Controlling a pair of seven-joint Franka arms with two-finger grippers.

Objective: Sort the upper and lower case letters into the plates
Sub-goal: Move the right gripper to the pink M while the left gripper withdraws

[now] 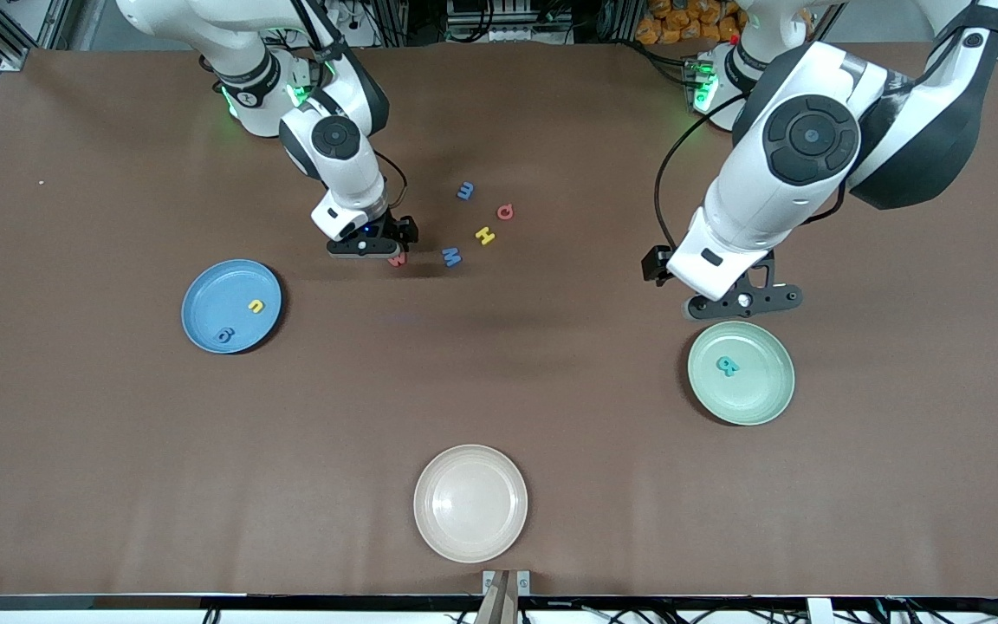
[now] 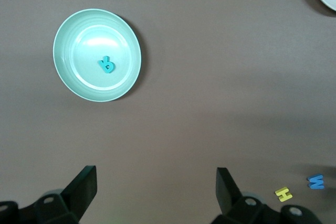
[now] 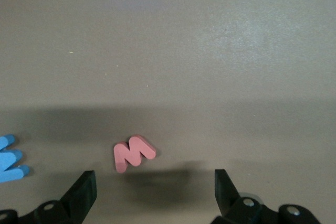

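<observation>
Small red chunky toy letter M [image 3: 134, 153] on brown table, beneath wide-open right gripper [image 3: 152, 195]; left gripper [image 2: 155, 192] wide, empty.

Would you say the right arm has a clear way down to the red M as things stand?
Probably yes. The right hand is open, low over the table beside the red M, which lies flat and alone; the nearby blue letter is apart from it.
</observation>
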